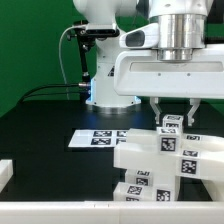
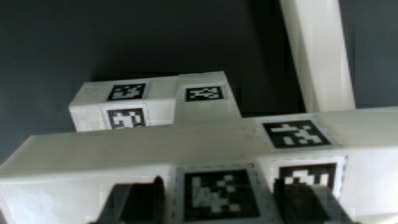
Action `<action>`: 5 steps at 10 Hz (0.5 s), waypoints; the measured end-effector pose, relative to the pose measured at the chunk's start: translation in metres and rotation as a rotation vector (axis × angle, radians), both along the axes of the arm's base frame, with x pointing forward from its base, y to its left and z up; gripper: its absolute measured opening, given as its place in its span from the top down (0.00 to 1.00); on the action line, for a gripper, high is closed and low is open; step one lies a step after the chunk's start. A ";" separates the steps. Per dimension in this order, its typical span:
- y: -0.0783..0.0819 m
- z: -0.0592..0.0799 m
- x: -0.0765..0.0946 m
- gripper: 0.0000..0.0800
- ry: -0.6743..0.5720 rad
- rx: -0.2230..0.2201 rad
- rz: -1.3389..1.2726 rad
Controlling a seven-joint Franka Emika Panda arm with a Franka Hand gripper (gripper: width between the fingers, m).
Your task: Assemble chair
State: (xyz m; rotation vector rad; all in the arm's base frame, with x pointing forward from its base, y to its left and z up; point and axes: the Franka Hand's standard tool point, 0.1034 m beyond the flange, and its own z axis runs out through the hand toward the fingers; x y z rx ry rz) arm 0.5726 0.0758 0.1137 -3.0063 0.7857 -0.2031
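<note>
The chair is made of joined white blocky parts with black-and-white tags, clustered at the exterior view's right (image 1: 165, 160). My gripper (image 1: 174, 114) comes straight down over them and is shut on a narrow tagged part (image 1: 172, 123) that stands up from a wide slab (image 1: 150, 152). In the wrist view the dark fingers (image 2: 139, 203) press both sides of that tagged part (image 2: 217, 195), my gripper (image 2: 221, 203) being centred on it. Beyond the slab (image 2: 143, 155) lie a small two-tagged block (image 2: 160, 100) and a long white bar (image 2: 324, 60).
The marker board (image 1: 95, 138) lies flat on the black table, left of the parts. The arm's white base (image 1: 110, 80) stands behind it with a cable. More tagged blocks (image 1: 135, 187) sit low at the front. A white edge (image 1: 5, 172) shows at the front left.
</note>
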 end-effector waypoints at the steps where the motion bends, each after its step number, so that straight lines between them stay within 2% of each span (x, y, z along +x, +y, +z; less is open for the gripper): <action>1: 0.001 0.000 0.001 0.65 -0.001 0.024 -0.117; 3: 0.001 0.000 0.001 0.64 -0.003 0.047 -0.213; 5: 0.001 0.000 0.001 0.64 -0.002 0.050 -0.217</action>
